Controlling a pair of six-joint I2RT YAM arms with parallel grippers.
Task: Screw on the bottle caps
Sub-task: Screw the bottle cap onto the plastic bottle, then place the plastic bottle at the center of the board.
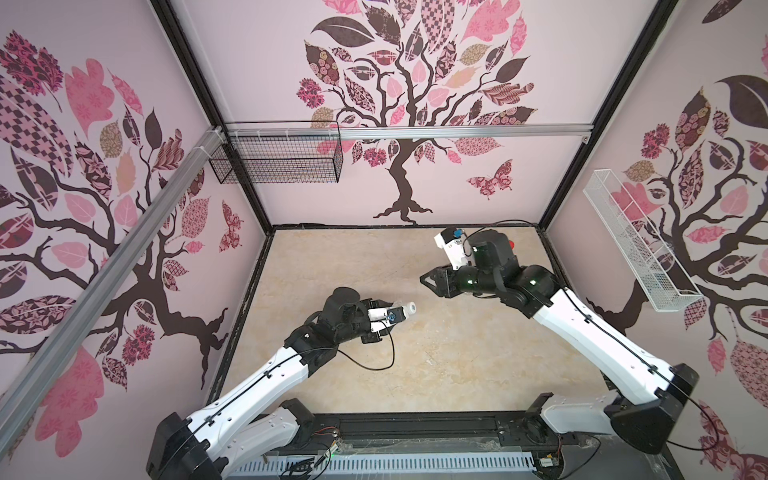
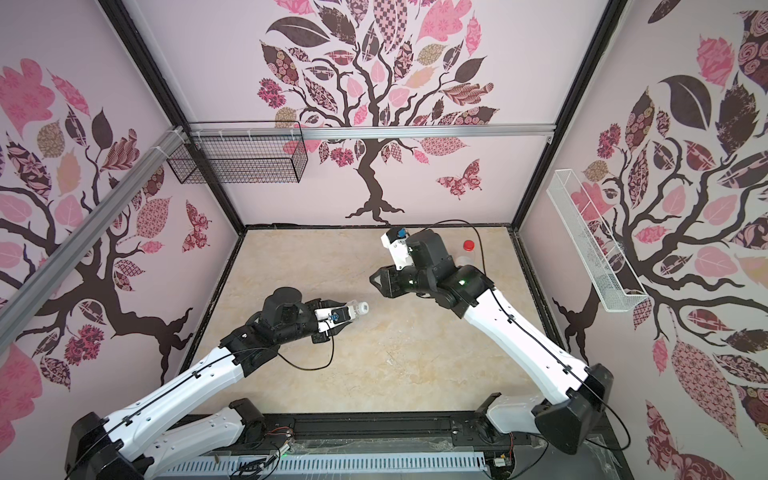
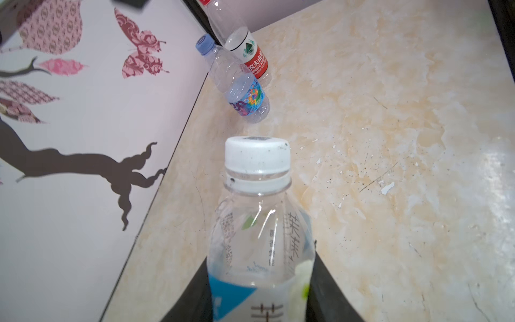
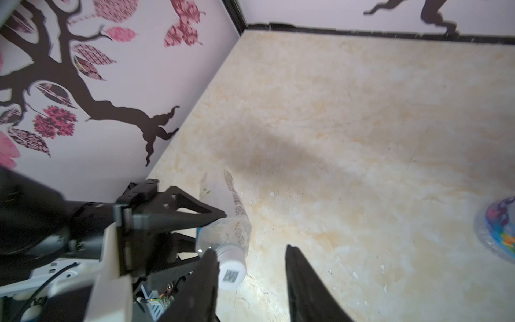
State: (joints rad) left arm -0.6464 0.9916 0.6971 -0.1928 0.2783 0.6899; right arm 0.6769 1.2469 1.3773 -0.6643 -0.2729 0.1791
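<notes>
The left gripper (image 3: 261,278) is clamped on the tall clear white-green-labelled plastic bottle (image 3: 259,237), and the right gripper (image 4: 249,249) has its jaws apart just beside that bottle's round white plastic cap (image 3: 257,156), which, possibly only loosely threaded, could be skewed if a finger clips it.
</notes>
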